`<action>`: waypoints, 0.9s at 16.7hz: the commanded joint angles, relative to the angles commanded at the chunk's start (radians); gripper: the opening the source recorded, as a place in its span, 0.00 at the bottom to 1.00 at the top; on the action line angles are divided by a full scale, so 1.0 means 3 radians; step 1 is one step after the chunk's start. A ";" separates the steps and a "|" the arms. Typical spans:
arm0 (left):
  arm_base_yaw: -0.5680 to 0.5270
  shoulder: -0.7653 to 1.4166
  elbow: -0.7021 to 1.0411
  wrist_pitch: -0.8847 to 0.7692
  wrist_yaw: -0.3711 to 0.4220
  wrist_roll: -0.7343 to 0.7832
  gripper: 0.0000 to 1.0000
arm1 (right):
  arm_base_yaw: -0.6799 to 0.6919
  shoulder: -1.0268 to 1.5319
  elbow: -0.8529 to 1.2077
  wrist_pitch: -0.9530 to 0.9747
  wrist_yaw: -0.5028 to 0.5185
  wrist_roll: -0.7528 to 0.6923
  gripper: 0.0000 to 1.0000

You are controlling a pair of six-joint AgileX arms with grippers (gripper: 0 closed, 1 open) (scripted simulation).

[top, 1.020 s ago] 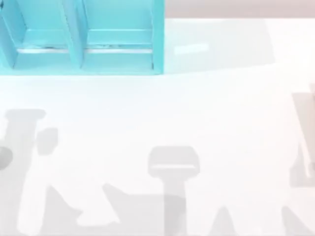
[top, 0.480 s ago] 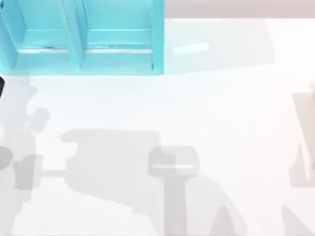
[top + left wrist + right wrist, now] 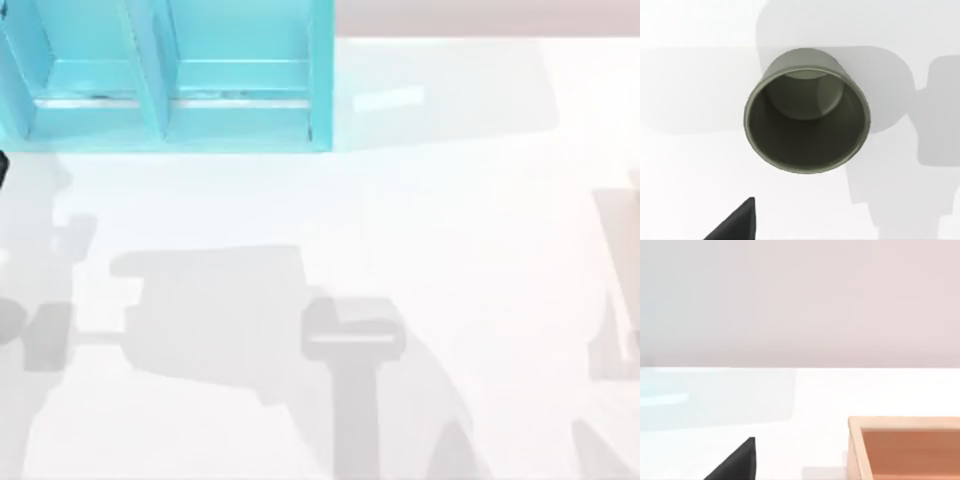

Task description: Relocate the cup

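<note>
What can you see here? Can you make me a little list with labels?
cup: olive green, upright, open mouth toward the left wrist camera
cup contents: nothing inside
table: white, with grey shadows
shelf unit: turquoise, at the table's far left
wooden box: tan, open top, seen in the right wrist view
left end effector: above the cup, one dark finger showing, not touching it

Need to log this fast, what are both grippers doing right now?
Left: cannot be told; it is above the cup.
Right: cannot be told; it is near the wooden box.
</note>
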 joint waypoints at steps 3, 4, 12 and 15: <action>-0.0013 0.0004 -0.0060 0.0061 -0.0001 -0.0006 1.00 | 0.0000 0.0000 0.0000 0.0000 0.0000 0.0000 1.00; -0.0009 0.0024 -0.0127 0.0139 0.0000 -0.0007 1.00 | 0.0000 0.0000 0.0000 0.0000 0.0000 0.0000 1.00; 0.0011 0.0324 -0.0905 0.1239 0.0001 0.0016 1.00 | 0.0000 0.0000 0.0000 0.0000 0.0000 0.0000 1.00; 0.0012 0.0339 -0.0935 0.1274 0.0001 0.0017 1.00 | 0.0000 0.0000 0.0000 0.0000 0.0000 0.0000 1.00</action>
